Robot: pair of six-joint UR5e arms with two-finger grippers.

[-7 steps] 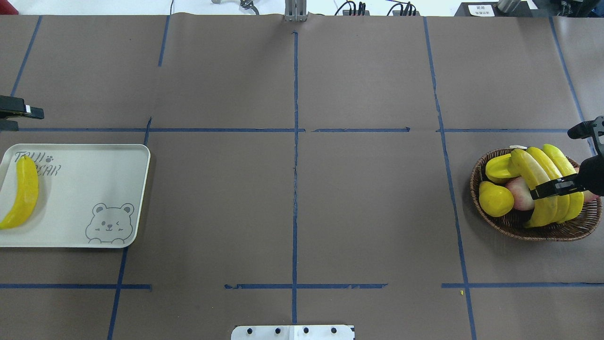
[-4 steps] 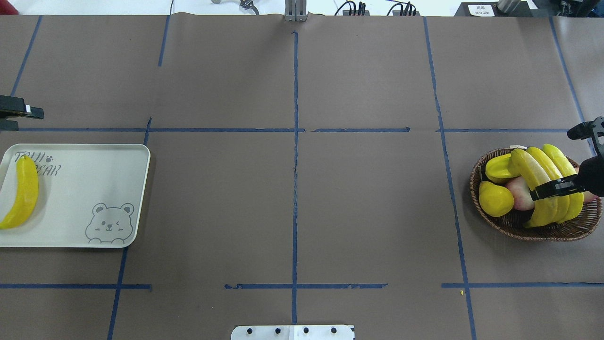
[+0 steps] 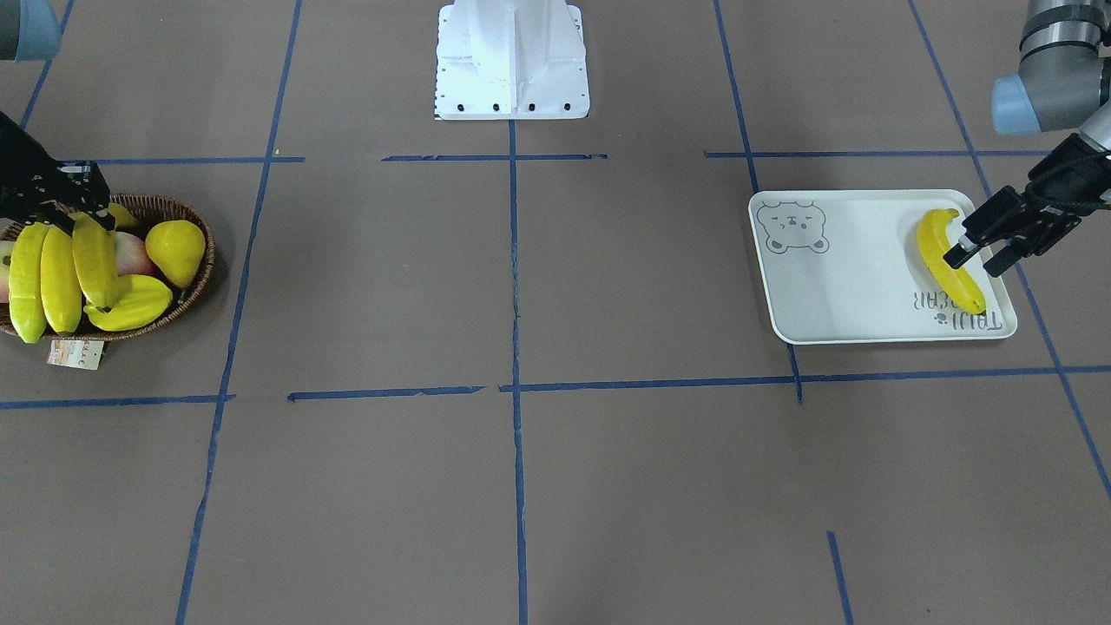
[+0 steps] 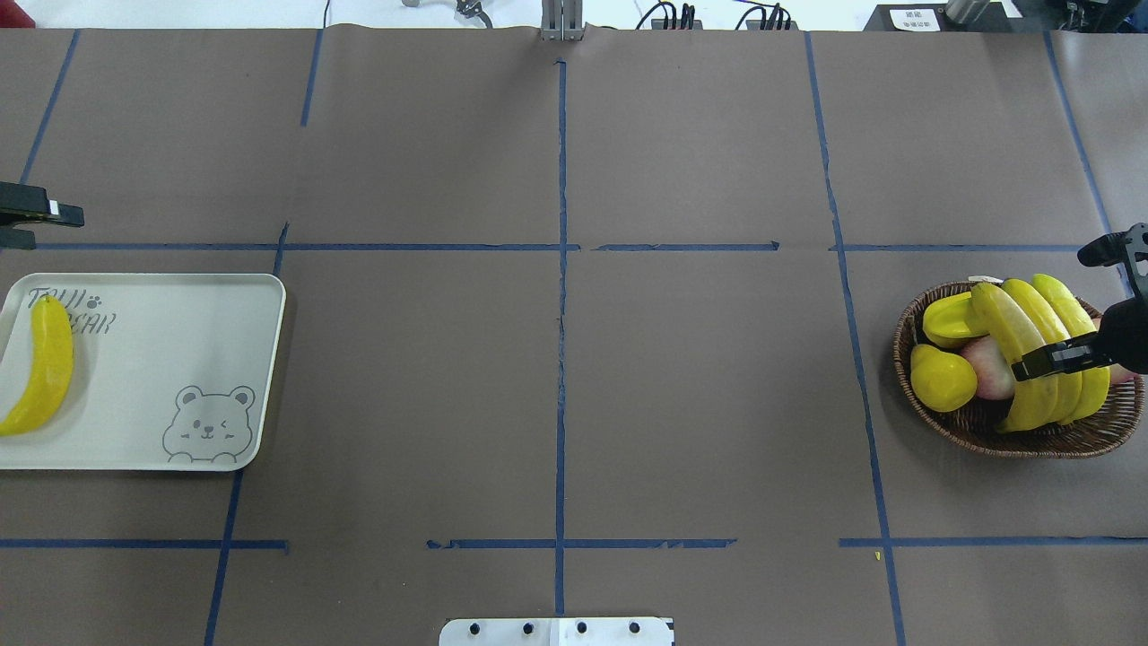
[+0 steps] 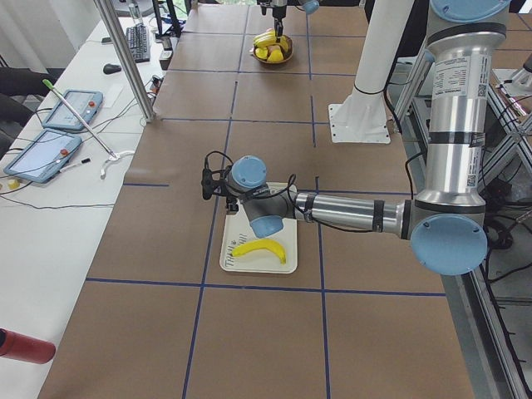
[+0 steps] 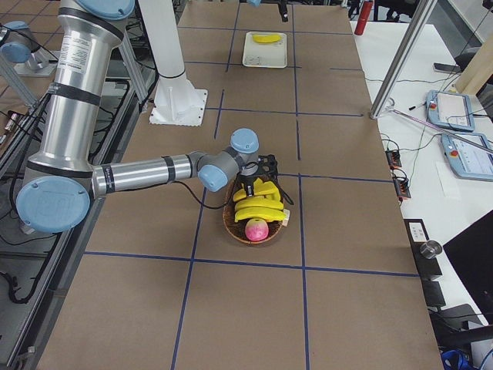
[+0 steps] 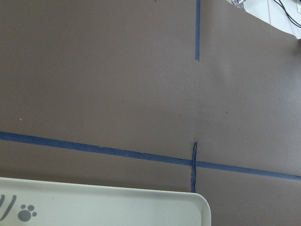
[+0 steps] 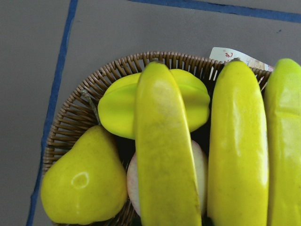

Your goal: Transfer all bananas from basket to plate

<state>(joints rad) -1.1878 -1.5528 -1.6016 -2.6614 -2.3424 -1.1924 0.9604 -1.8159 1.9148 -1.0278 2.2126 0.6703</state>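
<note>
Three long curved yellow bananas lie side by side in the oval brown wicker basket at the right end of the brown-papered table. My right gripper reaches across them; whether its jaws pinch one, I cannot tell. One more yellow banana lies on the flat white bear-print tray at the table's left edge. My left gripper hangs near this tray, jaws spread.
</note>
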